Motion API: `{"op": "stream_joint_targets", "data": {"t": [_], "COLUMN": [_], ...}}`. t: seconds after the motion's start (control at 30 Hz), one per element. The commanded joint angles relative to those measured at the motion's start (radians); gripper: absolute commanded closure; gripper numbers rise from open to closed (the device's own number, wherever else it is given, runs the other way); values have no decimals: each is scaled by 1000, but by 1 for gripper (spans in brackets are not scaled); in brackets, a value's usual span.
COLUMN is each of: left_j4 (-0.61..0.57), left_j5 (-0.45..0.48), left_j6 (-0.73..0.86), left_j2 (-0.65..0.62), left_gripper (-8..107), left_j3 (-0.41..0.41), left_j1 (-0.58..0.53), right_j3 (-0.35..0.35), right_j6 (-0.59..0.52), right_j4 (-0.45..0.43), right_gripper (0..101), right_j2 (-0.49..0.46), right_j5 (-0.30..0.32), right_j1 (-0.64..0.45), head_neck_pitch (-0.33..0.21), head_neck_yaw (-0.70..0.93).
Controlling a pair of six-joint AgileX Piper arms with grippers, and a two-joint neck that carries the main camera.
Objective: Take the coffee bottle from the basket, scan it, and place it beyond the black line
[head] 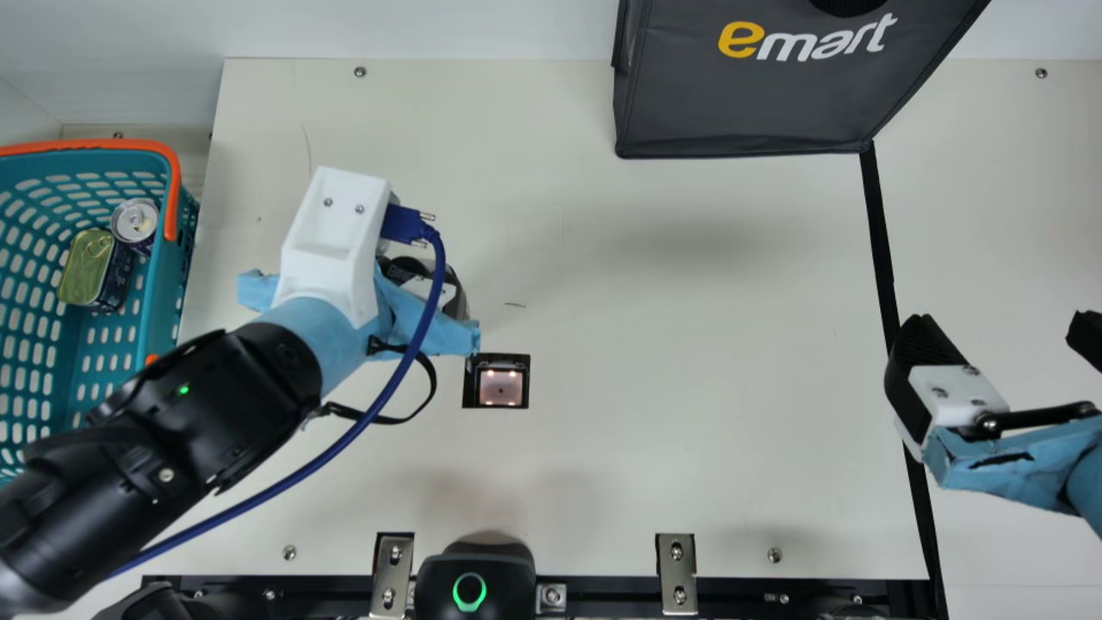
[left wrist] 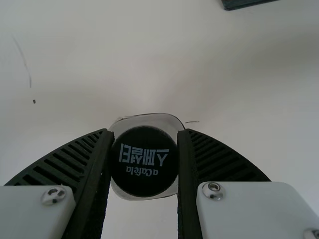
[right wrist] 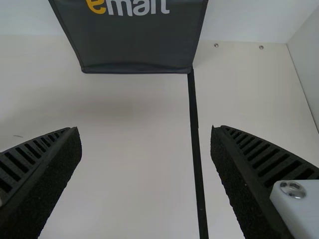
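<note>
Coffee bottle [left wrist: 144,160] | position: over the desk [head: 689,362], near the scanner [head: 501,385], between basket [head: 162,293] and black line [head: 880,232] | our left gripper [head: 449,291]: fingers pinching the bottle | our right gripper [head: 1003,331]: fingers spread, empty, above the black line.

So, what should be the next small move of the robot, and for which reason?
Probably ease the bottle over the lit scanner: the left gripper already holds it, but in the main view they are up and left of the scanner window, and the task wants scanning before the black line.
</note>
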Motion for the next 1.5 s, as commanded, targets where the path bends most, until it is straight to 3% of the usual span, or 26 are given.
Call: {"op": "stream_joint_targets", "data": {"t": [0.0, 0.63, 1.47], "left_j4": [-23, -324, -573], "left_j5": [-9, -18, -24], "left_j6": [69, 596, 1080], "left_j2": [-7, -67, -124], "left_gripper": [89, 89, 89], "left_j3": [1, -27, 22], "left_j1": [3, 66, 138], "right_j3": [0, 0, 0], "right_j6": [0, 0, 0], "right_j4": [0, 0, 0], "right_gripper": [10, 10, 10], "right_j2": [0, 0, 0], "right_j5": [0, 0, 0], "right_j1": [0, 0, 0], "head_neck_pitch": [-27, -27, -27], "head_neck_yaw": [2, 2, 2]}}
